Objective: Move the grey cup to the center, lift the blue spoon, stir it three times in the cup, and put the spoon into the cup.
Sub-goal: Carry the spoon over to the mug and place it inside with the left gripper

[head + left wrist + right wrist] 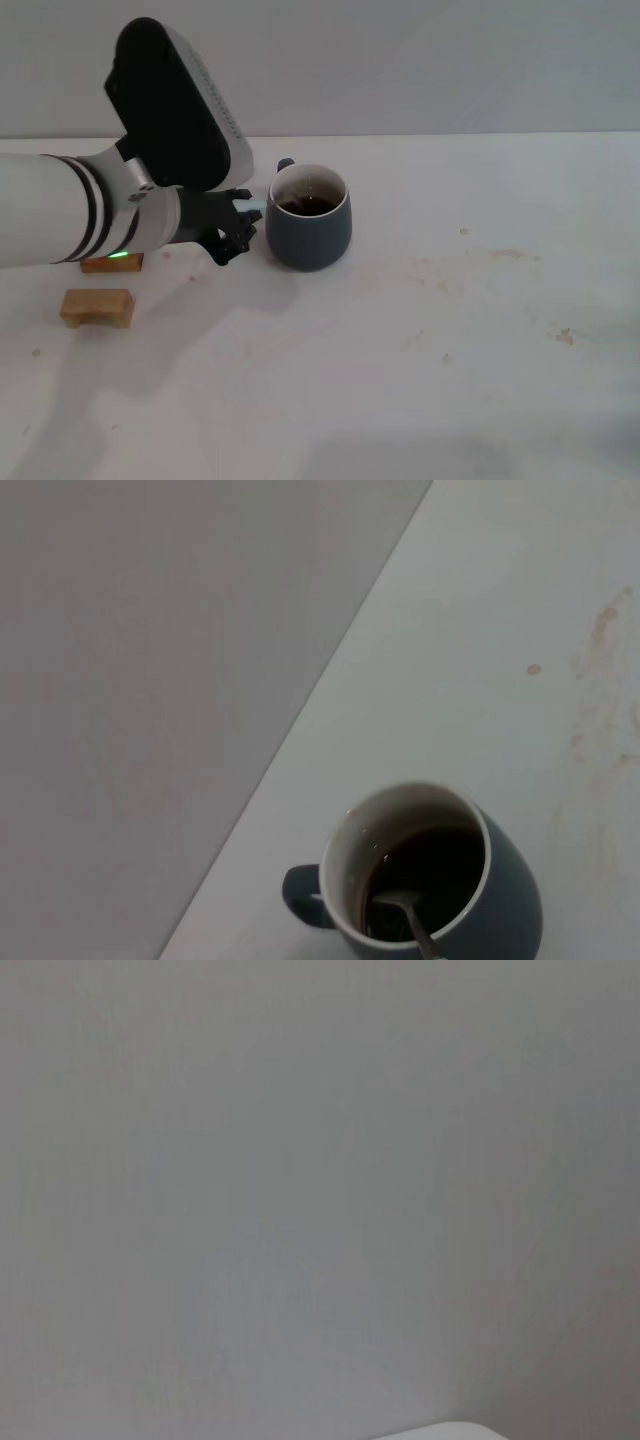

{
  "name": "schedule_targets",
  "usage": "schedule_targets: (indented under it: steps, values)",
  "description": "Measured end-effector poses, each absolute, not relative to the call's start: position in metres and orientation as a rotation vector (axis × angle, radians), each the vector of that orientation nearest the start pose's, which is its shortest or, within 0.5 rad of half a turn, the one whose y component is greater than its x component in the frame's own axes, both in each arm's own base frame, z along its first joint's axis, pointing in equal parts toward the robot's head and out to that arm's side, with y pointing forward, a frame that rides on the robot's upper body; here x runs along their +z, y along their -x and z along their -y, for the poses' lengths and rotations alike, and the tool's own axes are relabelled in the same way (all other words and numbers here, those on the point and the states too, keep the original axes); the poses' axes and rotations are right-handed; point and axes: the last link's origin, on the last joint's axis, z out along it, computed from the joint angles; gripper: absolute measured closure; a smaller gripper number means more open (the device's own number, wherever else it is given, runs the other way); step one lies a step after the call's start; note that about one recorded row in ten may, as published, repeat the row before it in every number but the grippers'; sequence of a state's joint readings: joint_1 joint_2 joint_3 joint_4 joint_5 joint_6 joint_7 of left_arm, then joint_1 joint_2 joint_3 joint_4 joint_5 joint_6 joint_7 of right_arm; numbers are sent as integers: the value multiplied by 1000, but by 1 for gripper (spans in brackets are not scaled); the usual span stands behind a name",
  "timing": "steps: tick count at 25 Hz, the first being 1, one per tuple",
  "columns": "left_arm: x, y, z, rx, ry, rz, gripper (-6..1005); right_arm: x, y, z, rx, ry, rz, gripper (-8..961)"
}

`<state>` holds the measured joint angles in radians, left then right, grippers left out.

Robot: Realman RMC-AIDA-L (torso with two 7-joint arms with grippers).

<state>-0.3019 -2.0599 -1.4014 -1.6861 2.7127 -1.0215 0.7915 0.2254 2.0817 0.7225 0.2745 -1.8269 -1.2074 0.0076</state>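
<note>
The grey cup [310,232] stands on the white table, left of the middle, handle [284,165] at the back, with dark brown liquid inside. It also shows in the left wrist view [500,880]. The blue spoon's metal bowl [398,904] lies in the liquid, and its neck leans out over the rim toward my left gripper. A bit of the pale handle [258,206] shows at the cup's left rim. My left gripper [240,222] is right beside the cup's left side, at the spoon's handle end. My right gripper is out of view.
Two small wooden blocks [97,307] [112,263] lie on the table at the left, under my left arm [90,215]. Faint brown stains [470,262] mark the table right of the cup. A grey wall stands behind the table.
</note>
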Motion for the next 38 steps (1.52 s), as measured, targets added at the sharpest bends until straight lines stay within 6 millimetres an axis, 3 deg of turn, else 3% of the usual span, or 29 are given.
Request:
schedule_targets:
  steps: [17,28,38]
  values:
    - [-28,140,-351,287,2461,30,810,4,-393,-256,554,1207,-746,954]
    - [-19,147,-341,290,2445,63,809,4,-391,-259,559,1214,-743,954]
    - [-13,151,-346,297,2425,77,809,2,-389,-260,566,1224,-741,954]
